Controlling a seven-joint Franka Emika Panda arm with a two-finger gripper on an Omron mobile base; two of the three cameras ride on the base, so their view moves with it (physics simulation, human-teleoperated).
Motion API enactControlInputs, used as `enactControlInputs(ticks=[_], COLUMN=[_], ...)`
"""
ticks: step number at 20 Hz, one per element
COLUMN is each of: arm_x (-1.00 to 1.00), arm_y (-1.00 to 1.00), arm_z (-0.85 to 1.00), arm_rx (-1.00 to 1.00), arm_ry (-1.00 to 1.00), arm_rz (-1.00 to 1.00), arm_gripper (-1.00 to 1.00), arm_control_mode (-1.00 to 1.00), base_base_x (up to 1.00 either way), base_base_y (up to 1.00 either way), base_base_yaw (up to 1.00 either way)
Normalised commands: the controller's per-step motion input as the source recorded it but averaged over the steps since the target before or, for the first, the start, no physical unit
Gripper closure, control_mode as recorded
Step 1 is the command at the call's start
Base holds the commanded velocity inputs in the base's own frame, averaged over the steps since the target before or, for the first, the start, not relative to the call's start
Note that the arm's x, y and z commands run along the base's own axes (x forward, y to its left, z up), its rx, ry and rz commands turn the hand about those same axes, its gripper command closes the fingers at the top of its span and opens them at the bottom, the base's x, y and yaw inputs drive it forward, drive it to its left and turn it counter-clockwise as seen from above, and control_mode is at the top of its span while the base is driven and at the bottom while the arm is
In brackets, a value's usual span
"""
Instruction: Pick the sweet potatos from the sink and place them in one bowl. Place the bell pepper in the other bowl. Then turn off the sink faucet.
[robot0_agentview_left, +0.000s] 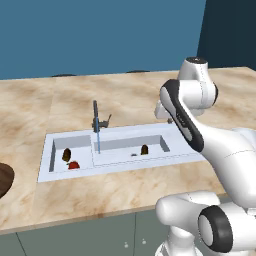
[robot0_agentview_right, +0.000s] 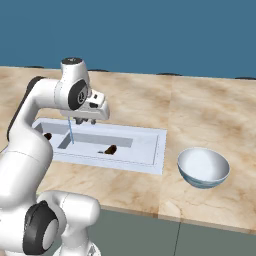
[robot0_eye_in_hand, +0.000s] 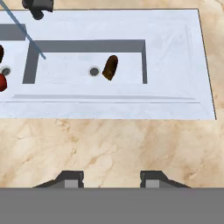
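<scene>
Set into the marble counter (robot0_agentview_left: 125, 185), the pale sink (robot0_agentview_left: 50, 150) has two compartments, and no brand, label or writing can be read on anything in sight. One sweet potato (robot0_eye_in_hand: 110, 67) lies in the larger compartment just beside its round drain (robot0_eye_in_hand: 93, 71), tilted, with its upper end near the back wall. The second sweet potato (robot0_agentview_left: 66, 155) sits in the smaller compartment, with the red bell pepper (robot0_agentview_left: 74, 164) just in front of it, the two close together or touching. At the back edge of the sink stands the dark faucet (robot0_agentview_left: 96, 116), and a thin blue stream (robot0_agentview_left: 98, 142) runs from it down into the larger compartment. The gripper (robot0_agentview_right: 86, 121) hangs above the near rim of the sink, over the counter, empty, with its fingers spread wide open and nothing between them. A pale blue-white bowl (robot0_agentview_right: 203, 167) stands on the counter to the right of the sink, well apart from it. A dark brown bowl (robot0_agentview_left: 5, 180) shows at the left edge of the left base view.
</scene>
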Motion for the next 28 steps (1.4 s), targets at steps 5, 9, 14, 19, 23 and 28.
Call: enactControlInputs(ticks=[5, 9, 14, 19, 23, 28], arm_x=[0.00, 0.00, 0.00, 0.00, 0.02, 0.11], arm_y=[0.06, 0.21, 0.39, 0.53, 0.63, 0.63], arm_z=[-0.08, -0.16, -0.18, -0.20, -0.15, -0.10], arm_rx=[0.00, 0.00, 0.00, 0.00, 0.00, 0.00], arm_ry=[0.00, 0.00, 0.00, -0.01, -0.03, 0.00], arm_rz=[0.00, 0.00, 0.00, 0.00, 0.00, 0.02], arm_gripper=[-1.00, -1.00, -1.00, -1.00, -1.00, -1.00], arm_control_mode=[-1.00, -1.00, -1.00, -1.00, -1.00, -1.00], base_base_x=[0.00, 0.00, 0.00, 0.00, 0.00, 0.00], base_base_y=[0.00, 0.00, 0.00, 0.00, 0.00, 0.00], base_base_yaw=[0.00, 0.00, 0.00, 0.00, 0.00, 0.00])
